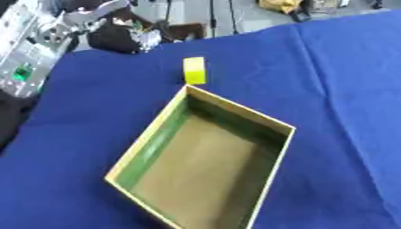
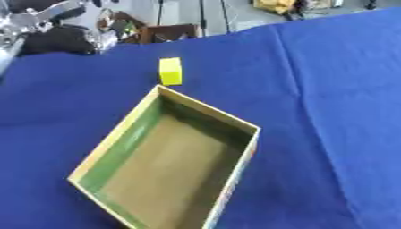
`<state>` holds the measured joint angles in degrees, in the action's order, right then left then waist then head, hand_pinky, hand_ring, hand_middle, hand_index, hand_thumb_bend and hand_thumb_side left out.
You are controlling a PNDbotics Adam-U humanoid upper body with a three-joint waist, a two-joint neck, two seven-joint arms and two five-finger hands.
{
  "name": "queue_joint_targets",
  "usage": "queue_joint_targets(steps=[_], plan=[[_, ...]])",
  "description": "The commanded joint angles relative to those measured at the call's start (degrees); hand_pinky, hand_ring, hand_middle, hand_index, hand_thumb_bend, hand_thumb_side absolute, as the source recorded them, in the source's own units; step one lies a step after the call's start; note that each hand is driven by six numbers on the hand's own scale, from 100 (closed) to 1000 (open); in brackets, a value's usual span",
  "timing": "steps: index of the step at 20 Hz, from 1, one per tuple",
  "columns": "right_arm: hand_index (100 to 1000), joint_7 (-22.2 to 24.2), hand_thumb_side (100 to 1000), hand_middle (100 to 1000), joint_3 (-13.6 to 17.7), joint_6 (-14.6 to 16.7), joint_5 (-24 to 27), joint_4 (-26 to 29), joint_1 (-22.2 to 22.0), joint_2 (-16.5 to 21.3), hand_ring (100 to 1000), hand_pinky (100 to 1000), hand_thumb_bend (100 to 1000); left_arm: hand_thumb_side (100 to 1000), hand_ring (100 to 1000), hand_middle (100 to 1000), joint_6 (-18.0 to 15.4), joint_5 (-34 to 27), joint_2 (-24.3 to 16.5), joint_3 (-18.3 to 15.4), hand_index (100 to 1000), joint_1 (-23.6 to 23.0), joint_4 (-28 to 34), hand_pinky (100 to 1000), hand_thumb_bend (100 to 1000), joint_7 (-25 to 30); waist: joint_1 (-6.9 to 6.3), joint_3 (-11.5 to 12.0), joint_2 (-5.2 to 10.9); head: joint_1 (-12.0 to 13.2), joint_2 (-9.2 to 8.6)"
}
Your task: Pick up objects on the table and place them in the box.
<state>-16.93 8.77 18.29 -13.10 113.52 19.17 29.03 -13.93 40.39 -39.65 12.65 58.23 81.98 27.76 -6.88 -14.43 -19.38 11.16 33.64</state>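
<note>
A small yellow block (image 1: 194, 70) stands on the blue cloth, just beyond the far corner of the box. The open box (image 1: 275, 156) has a yellow rim, green inner walls and a brown floor, and nothing shows inside it. It lies askew in the middle of the table. My left arm comes in at the upper left, silver and black, and its dark left hand (image 1: 117, 35) hovers near the table's far edge, left of the block and apart from it. The hand is too blurred to read. My right hand shows in no view.
The blue cloth (image 1: 344, 89) covers the whole table, with open cloth right of the box. Past the far edge lie a brown object (image 1: 186, 31), cables and a yellow thing (image 1: 278, 4) on the floor.
</note>
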Motion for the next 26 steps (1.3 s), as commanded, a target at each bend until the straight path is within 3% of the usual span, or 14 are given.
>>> queue_joint_targets(steps=[1,2,8,12,26], plan=[[903,0.4,854,775,0.1,0.1,0.1,1.1,0.7,1.7,678,699,119,864,831,923,-2.1,2.3,0.6,-0.5,1000,3.5,-5.3,708,331,2.9,0.02,-0.6,0.72,1.2,-0.85],[903,0.5,853,775,0.1,0.1,0.1,1.1,0.8,1.7,678,699,122,853,839,932,-2.7,3.4,1.1,-0.7,1000,4.4,-6.8,717,384,3.5,-0.16,-0.9,0.51,1.5,-0.95],[903,0.8,857,774,-0.1,0.2,0.0,1.1,1.2,1.6,677,700,133,843,848,940,-4.5,9.2,3.7,-2.2,1000,7.8,-14.2,728,493,4.5,-0.87,-3.0,-0.63,2.9,-1.36],[903,1.0,855,774,-0.2,0.0,-0.1,1.1,1.3,1.4,676,701,143,826,849,936,-5.4,12.7,4.2,-2.8,1000,8.3,-17.1,734,529,3.7,-1.18,-4.0,-1.34,3.5,-1.83],[903,1.3,848,773,-0.2,-0.4,-0.5,1.1,1.0,0.9,674,705,156,711,824,892,-5.4,18.9,3.6,-3.4,984,8.2,-19.0,708,393,1.4,-1.85,-5.0,-2.16,4.6,-2.78]])
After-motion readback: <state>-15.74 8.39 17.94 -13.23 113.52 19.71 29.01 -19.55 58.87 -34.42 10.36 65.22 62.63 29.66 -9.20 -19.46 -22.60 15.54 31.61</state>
